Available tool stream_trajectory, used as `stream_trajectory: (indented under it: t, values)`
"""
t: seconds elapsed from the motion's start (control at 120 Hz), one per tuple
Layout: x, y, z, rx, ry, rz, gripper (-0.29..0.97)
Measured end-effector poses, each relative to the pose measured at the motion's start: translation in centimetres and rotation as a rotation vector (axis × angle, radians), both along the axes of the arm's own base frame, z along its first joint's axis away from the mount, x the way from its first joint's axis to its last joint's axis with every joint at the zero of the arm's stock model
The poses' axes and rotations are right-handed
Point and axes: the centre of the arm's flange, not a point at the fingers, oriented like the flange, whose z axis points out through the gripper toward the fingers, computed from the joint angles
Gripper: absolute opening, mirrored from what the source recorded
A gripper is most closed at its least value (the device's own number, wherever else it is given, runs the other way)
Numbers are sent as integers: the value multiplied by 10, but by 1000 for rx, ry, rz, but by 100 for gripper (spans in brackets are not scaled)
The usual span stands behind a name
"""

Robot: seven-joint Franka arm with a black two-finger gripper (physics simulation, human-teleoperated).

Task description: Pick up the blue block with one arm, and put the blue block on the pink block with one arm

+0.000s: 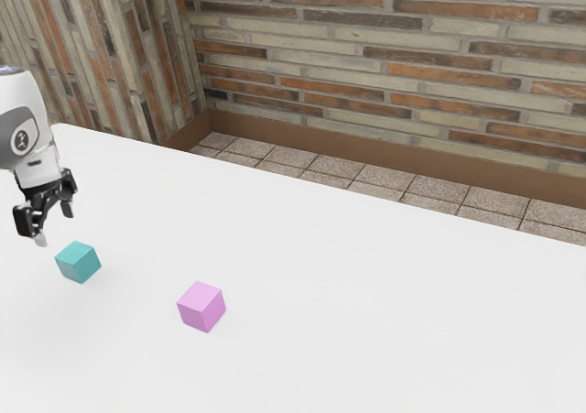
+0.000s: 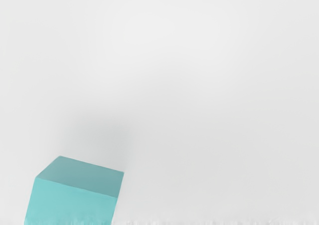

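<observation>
One blue block [image 1: 78, 261], one pink block [image 1: 201, 305], two blocks in all on one white tabletop [image 1: 385, 303], one robot arm [image 1: 20, 129], one black hand [image 1: 53, 225] on it, two brick walls [image 1: 385, 56] meeting in one corner, one tiled floor strip [image 1: 412, 189].

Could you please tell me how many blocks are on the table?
2. The blue block sits near the exterior view's left, just below the gripper; the pink block lies apart, to its right. None appears hidden.

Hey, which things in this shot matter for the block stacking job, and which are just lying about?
Part of the job: blue block, pink block, gripper, open beside the blue block.
Just surroundings: white table, brick wall, tiled floor.
</observation>
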Motion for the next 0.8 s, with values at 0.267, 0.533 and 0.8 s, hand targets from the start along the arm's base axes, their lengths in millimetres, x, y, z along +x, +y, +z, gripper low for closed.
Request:
stream_trajectory:
  t: [0.267, 0.533, 0.8]
  values:
    - [8, 44, -32, -35, -55, -76, 68]
    - [22, 64, -62, -57, -42, -202, 68]
    - [38, 90, -79, -68, -46, -273, 68]
